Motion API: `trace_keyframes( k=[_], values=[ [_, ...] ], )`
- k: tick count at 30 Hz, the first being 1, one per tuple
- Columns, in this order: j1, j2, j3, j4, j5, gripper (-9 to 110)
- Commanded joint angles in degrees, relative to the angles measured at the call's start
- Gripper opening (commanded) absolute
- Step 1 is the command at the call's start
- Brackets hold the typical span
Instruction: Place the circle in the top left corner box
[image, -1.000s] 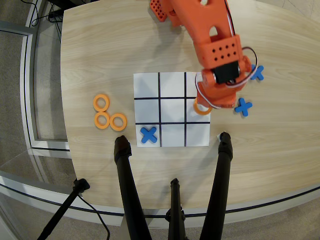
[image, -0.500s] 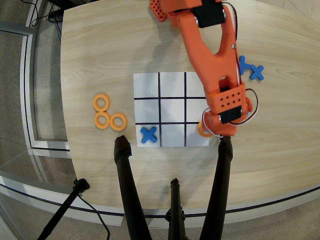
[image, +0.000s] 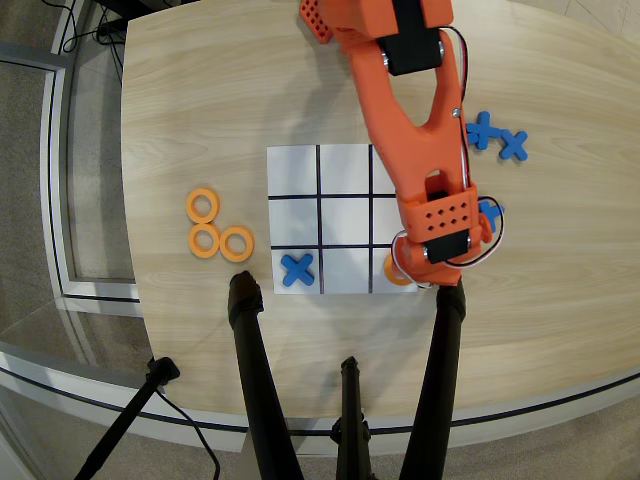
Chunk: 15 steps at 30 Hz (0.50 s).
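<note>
Overhead view showed, nearest the lower edge, black tripod legs (image: 255, 380) standing over the light wooden bench (image: 200, 100). Just behind them lay the white paper grid with black lines (image: 320, 175). A flat blue cross (image: 297, 269) sat in its lower left cell. In the lower right cell a small flat orange ring (image: 394, 272) was partly hidden under the orange arm's fingers (image: 415, 272); I could not tell if the fingers were apart or clamped on it. Three more orange rings (image: 219, 226) lay together left of the grid, off the paper. The upper left cell (image: 292, 170) was white. Farther back, more blue crosses (image: 497, 136) lay right of the arm.
</note>
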Motion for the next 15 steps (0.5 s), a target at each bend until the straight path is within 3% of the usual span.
trace_keyframes(
  k=[1,15],
  values=[
    [0.97,-0.09,-2.64,0.44,-0.44,0],
    [1.93,-1.32,-3.87,2.64,-1.14,0]
  ],
)
